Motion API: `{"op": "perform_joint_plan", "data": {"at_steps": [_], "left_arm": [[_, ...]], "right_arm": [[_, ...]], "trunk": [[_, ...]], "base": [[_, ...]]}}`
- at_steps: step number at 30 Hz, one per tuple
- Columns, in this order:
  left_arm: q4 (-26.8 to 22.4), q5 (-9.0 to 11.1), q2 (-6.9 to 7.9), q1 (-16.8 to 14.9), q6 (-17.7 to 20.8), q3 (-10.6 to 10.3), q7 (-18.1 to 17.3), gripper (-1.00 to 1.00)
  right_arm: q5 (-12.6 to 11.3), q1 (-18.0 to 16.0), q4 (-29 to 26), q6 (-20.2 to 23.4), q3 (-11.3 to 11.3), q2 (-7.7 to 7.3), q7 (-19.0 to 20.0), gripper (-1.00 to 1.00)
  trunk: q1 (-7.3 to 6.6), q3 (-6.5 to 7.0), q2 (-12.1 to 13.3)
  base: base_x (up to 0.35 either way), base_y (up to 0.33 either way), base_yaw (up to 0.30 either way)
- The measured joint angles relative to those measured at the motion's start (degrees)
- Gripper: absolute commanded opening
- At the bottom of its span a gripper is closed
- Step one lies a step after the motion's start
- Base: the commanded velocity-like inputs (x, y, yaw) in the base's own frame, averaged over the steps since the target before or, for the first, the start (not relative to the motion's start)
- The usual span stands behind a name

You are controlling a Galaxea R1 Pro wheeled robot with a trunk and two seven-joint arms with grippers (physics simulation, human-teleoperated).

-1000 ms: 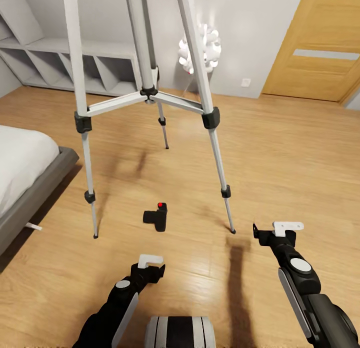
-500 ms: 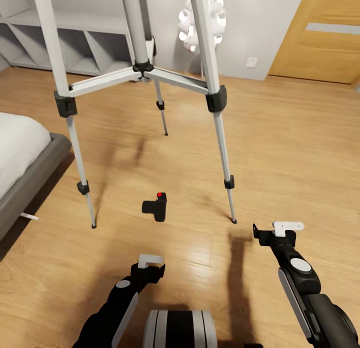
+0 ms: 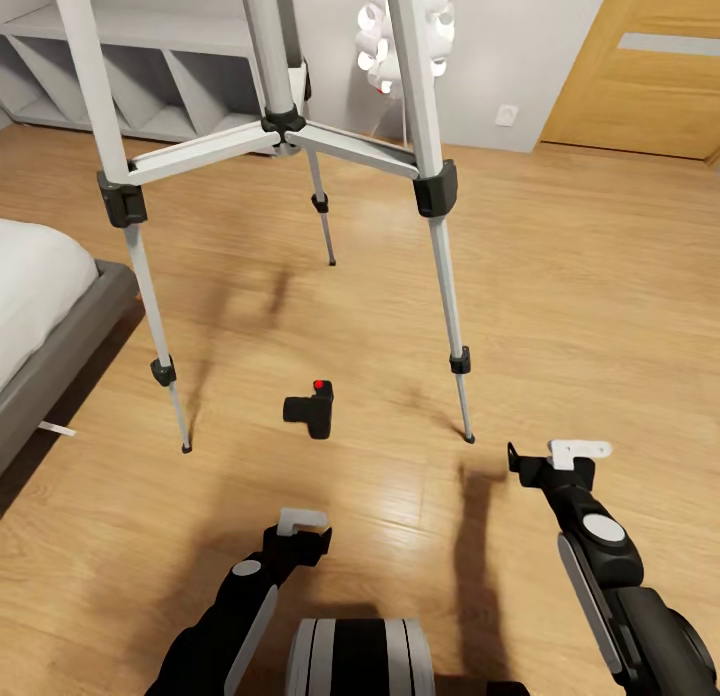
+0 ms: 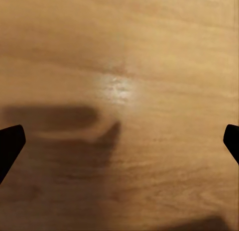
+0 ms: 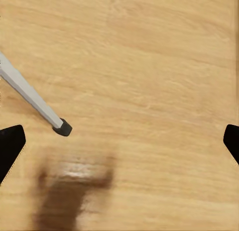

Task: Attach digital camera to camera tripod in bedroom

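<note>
Digital camera [image 3: 311, 411]: lies on wood floor [image 3: 580, 306], between front feet of camera tripod [image 3: 285, 141], well away from bed [image 3: 45, 316]. My left gripper [image 3: 300, 534] and right gripper [image 3: 560, 458]: both hover over floor, fingers spread wide, holding nothing.
</note>
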Motion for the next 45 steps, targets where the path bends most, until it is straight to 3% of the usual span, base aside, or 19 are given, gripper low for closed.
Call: {"op": "perform_joint_plan", "data": {"at_steps": [8, 23, 35, 45], "left_arm": [[-0.02, 0.00, -0.07, 0.00, 0.01, 0.01, 0.00, 1.00], [0.03, 0.00, -0.09, 0.01, 0.04, 0.02, 0.00, 1.00], [0.13, 0.00, -0.09, 0.00, 0.01, 0.00, 0.00, 1.00], [0.19, 0.00, -0.08, 0.00, -0.02, -0.08, 0.15, 1.00]], "right_arm": [[-0.03, -0.02, -0.74, 0.03, -0.24, -0.07, 0.00, 1.00], [-0.04, -0.03, -0.70, 0.01, -0.22, 0.00, 0.00, 1.00], [-0.01, -0.01, -0.73, 0.03, -0.20, 0.01, 0.00, 1.00], [-0.05, -0.01, -0.75, 0.04, -0.22, 0.01, 0.00, 1.00]], "trunk": [[0.01, 0.00, 0.00], [0.01, 0.00, 0.00], [-0.02, 0.00, 0.00], [-0.01, 0.00, 0.00]], "base": [[-0.020, 0.030, 0.000], [-0.186, 0.230, 0.000], [0.158, 0.150, 0.000], [0.175, -0.165, 0.000]]}}
